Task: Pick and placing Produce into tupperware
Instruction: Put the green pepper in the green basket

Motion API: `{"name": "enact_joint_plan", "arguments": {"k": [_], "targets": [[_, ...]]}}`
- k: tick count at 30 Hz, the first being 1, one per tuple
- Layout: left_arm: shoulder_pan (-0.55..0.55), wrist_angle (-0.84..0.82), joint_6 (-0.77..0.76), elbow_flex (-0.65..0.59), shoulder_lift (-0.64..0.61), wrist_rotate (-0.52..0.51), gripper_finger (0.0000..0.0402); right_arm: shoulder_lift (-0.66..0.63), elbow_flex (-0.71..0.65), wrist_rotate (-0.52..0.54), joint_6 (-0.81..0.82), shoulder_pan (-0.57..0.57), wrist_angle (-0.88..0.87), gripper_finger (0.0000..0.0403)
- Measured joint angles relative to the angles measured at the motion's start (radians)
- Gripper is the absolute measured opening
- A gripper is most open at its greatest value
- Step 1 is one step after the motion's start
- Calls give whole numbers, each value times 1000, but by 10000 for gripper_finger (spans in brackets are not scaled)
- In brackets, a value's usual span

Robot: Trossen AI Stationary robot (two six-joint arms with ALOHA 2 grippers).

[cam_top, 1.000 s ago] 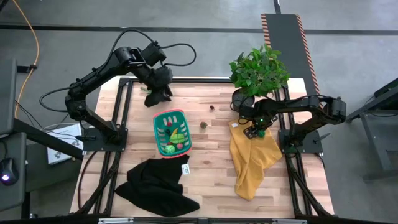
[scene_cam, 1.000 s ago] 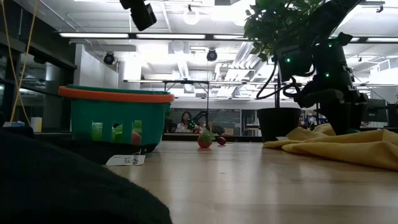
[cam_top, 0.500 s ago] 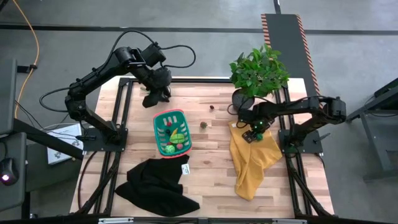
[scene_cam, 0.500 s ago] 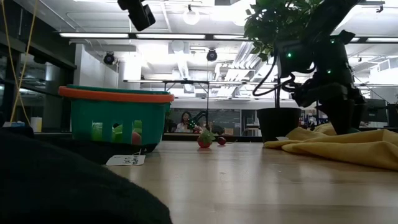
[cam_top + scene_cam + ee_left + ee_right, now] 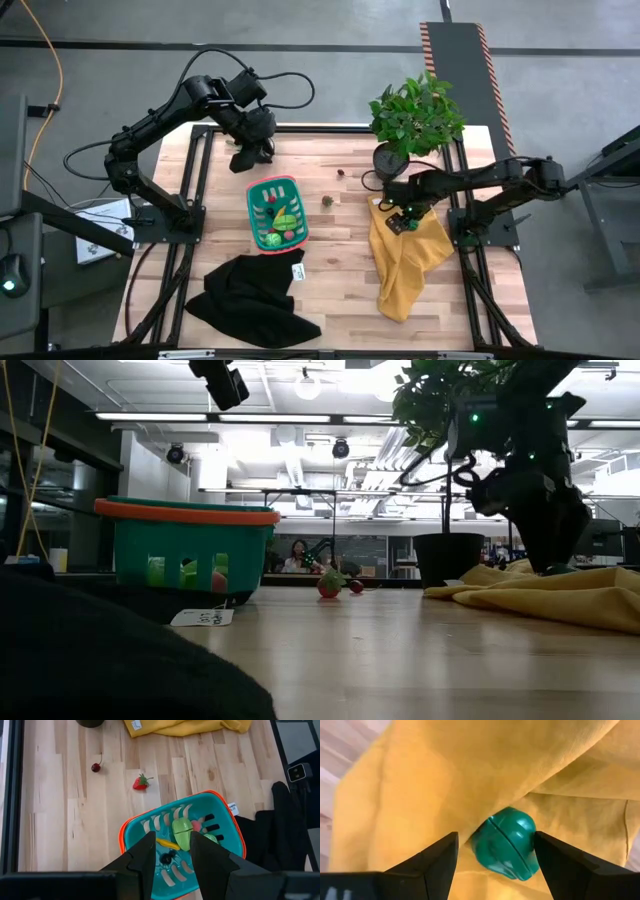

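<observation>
The tupperware [image 5: 276, 212] is a teal basket with a red-pink rim, standing left of the table's middle. It holds several toy produce pieces [image 5: 182, 831]. A toy strawberry [image 5: 327, 200] and a cherry [image 5: 342, 172] lie on the bare wood to its right. My right gripper [image 5: 406, 218] is over the far end of the yellow cloth [image 5: 405, 260], shut on a round green toy [image 5: 506, 849]. My left gripper [image 5: 250, 158] hangs high over the basket's far side, open with nothing between its fingers [image 5: 142, 860]. My right gripper pinches the round green toy between its two fingers, by its two opposite sides [image 5: 529, 845]. The fingers come from above, pointing down. The toy sits close above the yellow cloth [image 5: 420, 780]; whether it is quite clear of the cloth I cannot tell.
A potted green plant [image 5: 415, 115] stands right behind my right gripper at the table's far right. A black cloth [image 5: 250, 295] with a white tag lies at the near left, in front of the basket. Bare wood lies between the basket and the yellow cloth.
My right gripper has shifted a little toward the table's near-left over the yellow cloth, turning slightly at the wrist, with the green toy still between its fingers.
</observation>
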Motion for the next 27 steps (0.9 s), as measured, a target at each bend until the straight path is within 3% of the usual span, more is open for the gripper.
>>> {"name": "enact_joint_plan", "arguments": {"k": [21, 27], "targets": [[0, 0, -9, 0, 0, 0, 111, -20, 1, 54, -52, 3, -68, 249], [0, 0, -9, 0, 0, 0, 111, 35, 0, 37, -68, -15, -46, 249]]}}
